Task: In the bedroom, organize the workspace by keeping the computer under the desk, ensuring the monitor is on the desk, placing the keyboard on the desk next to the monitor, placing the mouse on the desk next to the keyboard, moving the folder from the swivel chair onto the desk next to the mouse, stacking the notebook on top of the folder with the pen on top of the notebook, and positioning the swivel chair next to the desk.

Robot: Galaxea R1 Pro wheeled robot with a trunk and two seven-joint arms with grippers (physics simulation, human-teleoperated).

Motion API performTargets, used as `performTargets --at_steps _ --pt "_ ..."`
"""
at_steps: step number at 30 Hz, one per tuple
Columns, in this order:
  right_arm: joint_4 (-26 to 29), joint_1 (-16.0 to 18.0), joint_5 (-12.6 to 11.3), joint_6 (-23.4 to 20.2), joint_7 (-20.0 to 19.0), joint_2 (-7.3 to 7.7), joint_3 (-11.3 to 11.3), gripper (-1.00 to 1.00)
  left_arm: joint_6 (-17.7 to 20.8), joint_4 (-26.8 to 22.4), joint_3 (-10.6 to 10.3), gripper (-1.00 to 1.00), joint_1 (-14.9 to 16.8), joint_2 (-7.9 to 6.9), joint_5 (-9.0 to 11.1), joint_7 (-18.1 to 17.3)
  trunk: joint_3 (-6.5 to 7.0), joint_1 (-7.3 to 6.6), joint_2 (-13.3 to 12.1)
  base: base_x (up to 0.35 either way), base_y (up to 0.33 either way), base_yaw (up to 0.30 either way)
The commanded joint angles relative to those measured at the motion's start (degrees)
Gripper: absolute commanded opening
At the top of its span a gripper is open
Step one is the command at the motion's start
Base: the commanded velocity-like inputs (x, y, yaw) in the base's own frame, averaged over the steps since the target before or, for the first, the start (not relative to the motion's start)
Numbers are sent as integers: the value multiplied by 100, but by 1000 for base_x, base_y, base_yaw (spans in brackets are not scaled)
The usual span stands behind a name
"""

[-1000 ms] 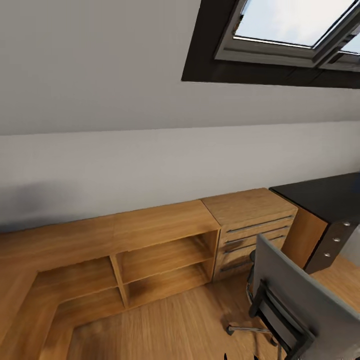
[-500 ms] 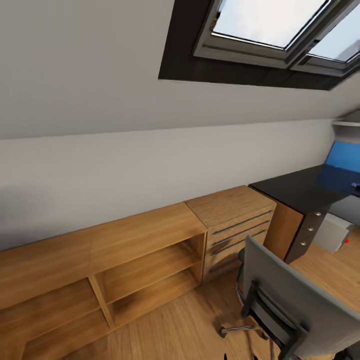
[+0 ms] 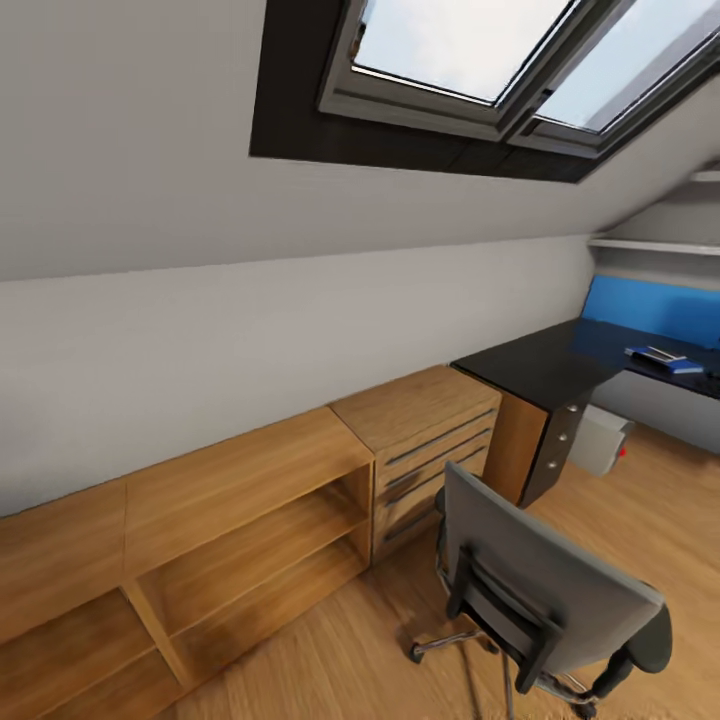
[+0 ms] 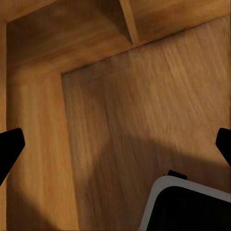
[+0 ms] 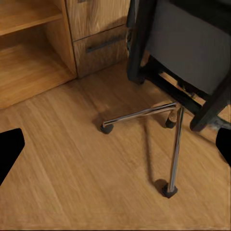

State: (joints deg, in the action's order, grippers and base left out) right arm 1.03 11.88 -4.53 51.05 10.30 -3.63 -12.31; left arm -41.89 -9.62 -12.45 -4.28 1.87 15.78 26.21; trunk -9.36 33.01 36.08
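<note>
We face a corner of the bedroom (image 3: 200,150), under its sloped wall and a black-framed skylight (image 3: 450,60). The swivel chair (image 3: 540,590) stands on the plank floor (image 3: 340,660) with its grey back toward us, in front of the wooden drawer cabinet (image 3: 425,440) and apart from the desk (image 3: 540,365). The desk's near end butts against that cabinet, and its black top runs away toward the blue back panel (image 3: 655,310). On the top, toward the far end beside the panel, we see the blue folder (image 3: 675,364) with the grey notebook (image 3: 655,353) lying on it; both are small and we cannot tell whether anything lies on the notebook. Under the desk, just past its black drawers, sits the light-grey computer (image 3: 600,440), red dot facing outward.

The low open shelving (image 3: 230,540) continues from the cabinet along the wall.

Our right wrist view looks down on the chair's chrome spokes (image 5: 159,125) and castors on the floor. The right gripper (image 5: 115,144) stands with its fingers wide apart, holding nothing. The left gripper (image 4: 115,144) is likewise spread wide and empty, above the floor near the shelving's corner.
</note>
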Motion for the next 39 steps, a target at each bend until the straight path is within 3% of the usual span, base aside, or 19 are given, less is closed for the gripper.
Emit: performTargets --at_steps 1,5,7,8,16,19,29,39 --pt "-57 1 -43 11 4 12 -53 100 -5 -14 -51 100 -3 -2 40 31 -8 2 7 1 1 -294" --pt "-167 -108 -46 14 -20 94 -47 100 -4 -14 -52 100 -3 -2 40 13 -8 2 7 0 0 -289" --pt "-205 -306 -49 29 -30 179 -47 100 -6 -14 -49 100 -3 -2 40 -8 -8 2 7 0 0 -284" --pt "-231 -573 -60 82 -36 273 -46 100 -12 -14 -48 100 -3 1 40 -37 -8 2 7 0 0 -281" --pt "-243 -940 -54 819 -43 301 -53 100 -20 -14 -47 100 -3 4 40 -61 -8 2 7 0 0 -280" --pt "-244 -1032 -50 895 -45 320 -46 100 -26 -14 -47 100 -3 4 38 -63 -8 2 7 0 0 -282" --pt "-239 -1072 -49 895 -41 356 -43 100 -35 -14 -49 100 -3 8 31 -64 -8 2 7 0 22 -294" --pt "-243 -1073 -58 895 -37 412 -43 100 -38 -14 -55 100 -3 6 33 -64 -8 2 7 0 243 -299"
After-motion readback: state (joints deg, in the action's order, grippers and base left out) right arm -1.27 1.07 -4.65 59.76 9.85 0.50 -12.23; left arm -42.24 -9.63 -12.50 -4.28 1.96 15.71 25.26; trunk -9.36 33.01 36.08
